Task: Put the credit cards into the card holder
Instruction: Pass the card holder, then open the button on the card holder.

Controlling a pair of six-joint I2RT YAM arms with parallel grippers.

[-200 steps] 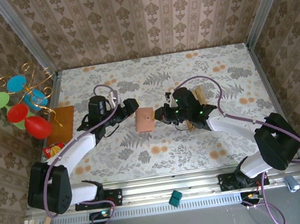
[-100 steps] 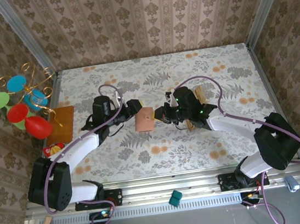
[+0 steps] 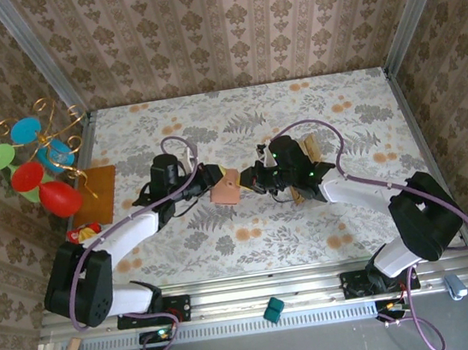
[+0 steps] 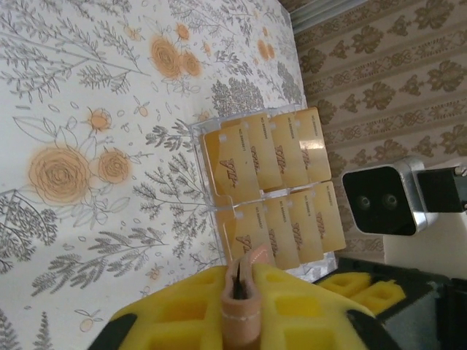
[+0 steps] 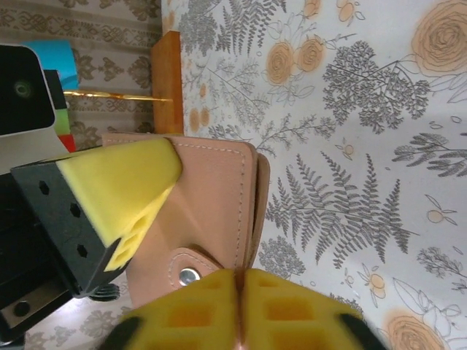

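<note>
Top external: small light tan leather card holder (image 3: 225, 187) at table (image 3: 345, 100) centre, between tools. Left tool (image 4: 244, 273) clamped on its edge. Right tool (image 5: 238, 281) pads together at snap flap, grip unclear. Advise firm left hold while flap is peeled open. Flat tan-gold credit cards (image 4: 266, 157) lie in clear tray (image 4: 198, 146).

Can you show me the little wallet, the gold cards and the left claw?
card holder (image 5: 211, 197), right wrist view, middle of its tan leather face.
cards (image 4: 281, 149), left wrist view, on one card in the upper row.
left gripper (image 4: 244, 281), left wrist view, between its yellow fingertips, clamped on the card holder's edge.
</note>
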